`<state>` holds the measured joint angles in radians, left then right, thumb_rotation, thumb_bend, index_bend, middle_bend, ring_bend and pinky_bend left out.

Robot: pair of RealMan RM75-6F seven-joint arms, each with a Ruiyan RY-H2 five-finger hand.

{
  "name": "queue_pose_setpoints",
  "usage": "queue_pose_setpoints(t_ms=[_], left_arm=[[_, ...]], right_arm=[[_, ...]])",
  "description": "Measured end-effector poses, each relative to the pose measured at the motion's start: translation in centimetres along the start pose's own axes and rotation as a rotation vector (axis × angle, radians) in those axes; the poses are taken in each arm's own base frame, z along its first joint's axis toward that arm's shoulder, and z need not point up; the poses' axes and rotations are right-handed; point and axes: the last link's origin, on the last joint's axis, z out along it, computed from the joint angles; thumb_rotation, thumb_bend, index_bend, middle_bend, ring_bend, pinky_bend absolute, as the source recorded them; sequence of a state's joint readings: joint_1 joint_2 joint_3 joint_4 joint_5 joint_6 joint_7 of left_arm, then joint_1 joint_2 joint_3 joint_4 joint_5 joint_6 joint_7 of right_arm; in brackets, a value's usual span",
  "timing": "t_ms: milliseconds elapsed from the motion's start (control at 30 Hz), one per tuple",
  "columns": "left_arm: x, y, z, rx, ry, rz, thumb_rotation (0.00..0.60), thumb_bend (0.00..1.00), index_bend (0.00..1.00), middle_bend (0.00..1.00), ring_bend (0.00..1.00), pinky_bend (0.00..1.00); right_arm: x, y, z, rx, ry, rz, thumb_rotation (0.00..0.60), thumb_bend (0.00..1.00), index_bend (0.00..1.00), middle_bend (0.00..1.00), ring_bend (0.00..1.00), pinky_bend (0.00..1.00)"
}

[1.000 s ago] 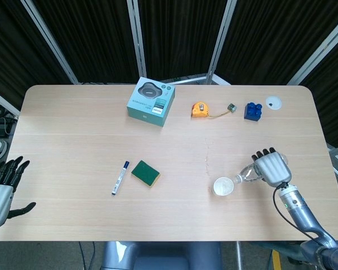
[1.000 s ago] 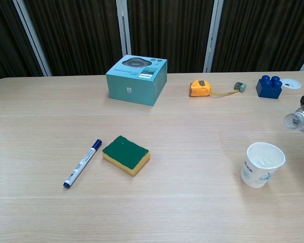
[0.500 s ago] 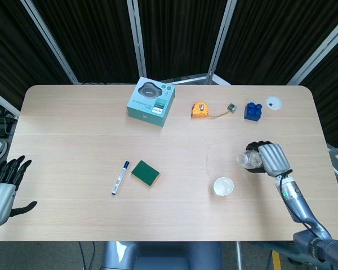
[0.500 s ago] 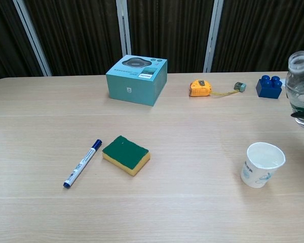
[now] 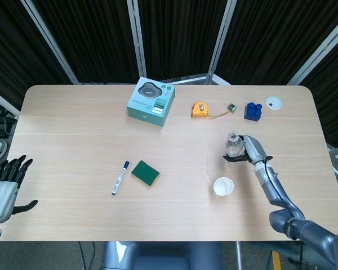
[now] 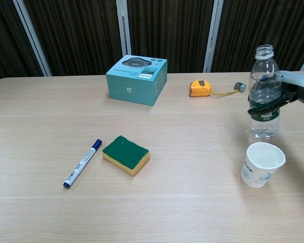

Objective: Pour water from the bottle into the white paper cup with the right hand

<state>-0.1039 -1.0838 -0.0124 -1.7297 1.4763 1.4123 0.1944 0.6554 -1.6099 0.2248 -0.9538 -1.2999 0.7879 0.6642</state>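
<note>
Gripping the bottle (image 6: pixel 264 96) around its middle, the right robot hand (image 5: pixel 252 150) holds it upright, its base on or just above the desk (image 5: pixel 73 135) (the chest view does not settle which). The bottle is clear plastic with no cap on its neck, and a dark band shows where the fingers (image 6: pixel 266 106) wrap it. Water fills it to above the band.

Just nearer than the bottle stands the cup (image 6: pixel 261 164), upright, white with a faint blue print on its side; its mouth is open and something pale lies inside, though whether that is water cannot be told. Bottle and cup are close but not touching.

At the near left edge of the head view the left robot hand (image 5: pixel 4 185) hangs off the desk, holding nothing, fingers spread and pointing away.

Left of centre lie a blue-capped pen (image 5: pixel 120 178) and, just right of it, a green-topped yellow sponge (image 5: pixel 145 172). Further back sits a teal box (image 5: pixel 151 101). To its right, along the far side, are an orange tape measure (image 5: pixel 199 109) with its tape pulled out a short way, a blue block (image 5: pixel 252 111), and a small white disc (image 5: pixel 274 103).
</note>
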Motion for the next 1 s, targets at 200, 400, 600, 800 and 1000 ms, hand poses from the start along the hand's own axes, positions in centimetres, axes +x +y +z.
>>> queue_pose_setpoints(t_ms=[200,400,600,800,1000], left_arm=[[-0.1,-0.3,0.2,0.014,-0.004,0.005,0.6,0.0,0.0,0.0,0.0,0.0],[-0.1,-0.5,0.2,0.022,-0.004,0.004,0.6,0.0,0.0,0.0,0.0,0.0],[-0.1,-0.5,0.2,0.022,-0.006,0.003,0.6,0.0,0.0,0.0,0.0,0.0],[-0.2,-0.4,0.1,0.017,-0.008,0.007,0.6,0.0,0.0,0.0,0.0,0.0],[-0.2,-0.2,0.0,0.014,-0.007,0.008,0.6,0.0,0.0,0.0,0.0,0.0]], right_arm=[[-1.9,-0.8,1.2,0.02,-0.039,0.024,0.6,0.53,0.56,0.66,0.6,0.5],[-3.1,-1.1,1.6,0.04,-0.05,0.039,0.6,0.53,0.56,0.66,0.59,0.5],[-3.3,-0.9,1.7,0.048,-0.051,0.055,0.6,0.53,0.56,0.66,0.56,0.5],[-3.3,-0.6,1.4,0.056,-0.06,0.069,0.6,0.32,0.52,0.58,0.47,0.4],[-2.9,-0.1,1.1,0.073,-0.06,0.087,0.6,0.01,0.42,0.48,0.35,0.27]])
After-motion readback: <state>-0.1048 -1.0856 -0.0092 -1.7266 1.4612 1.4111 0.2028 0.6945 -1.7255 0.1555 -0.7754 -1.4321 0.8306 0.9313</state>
